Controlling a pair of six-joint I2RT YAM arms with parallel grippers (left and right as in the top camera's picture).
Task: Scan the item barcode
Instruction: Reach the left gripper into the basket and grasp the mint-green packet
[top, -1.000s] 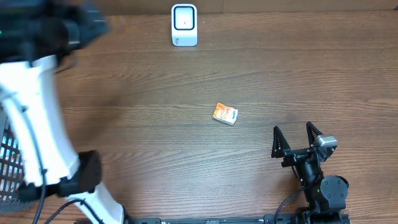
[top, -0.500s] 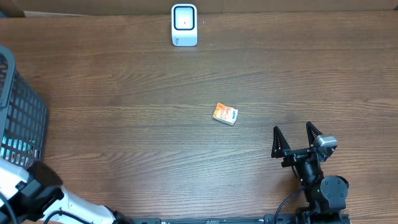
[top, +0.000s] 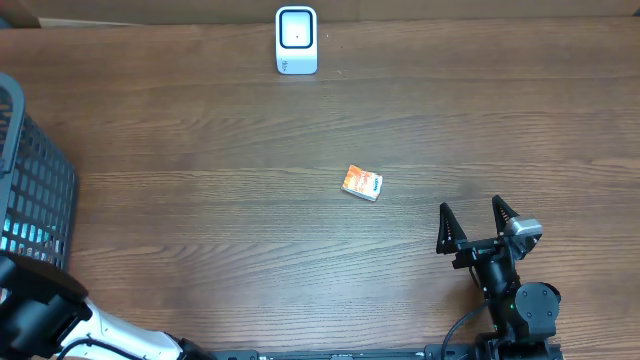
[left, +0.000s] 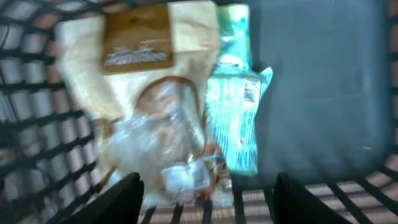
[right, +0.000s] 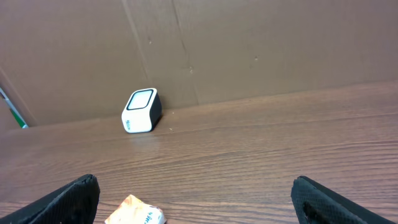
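Presently, left gripper (left: 208, 202) part-open and empty above tan bag (left: 146, 93) and green packet (left: 237, 118) in basket (top: 45, 190), right gripper (top: 470, 205) wide open near right, orange box (top: 362, 183) centre of table (top: 200, 150), scanner (top: 296, 40) far edge.

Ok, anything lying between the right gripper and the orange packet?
Nothing: overhead shows only bare wooden table between the right gripper and the orange packet.

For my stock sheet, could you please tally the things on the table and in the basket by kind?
Scanner: 1
Small box: 1
Basket: 1
Packets in it: at least 3, beige bag, green packet and clear packet
Total: at least 6
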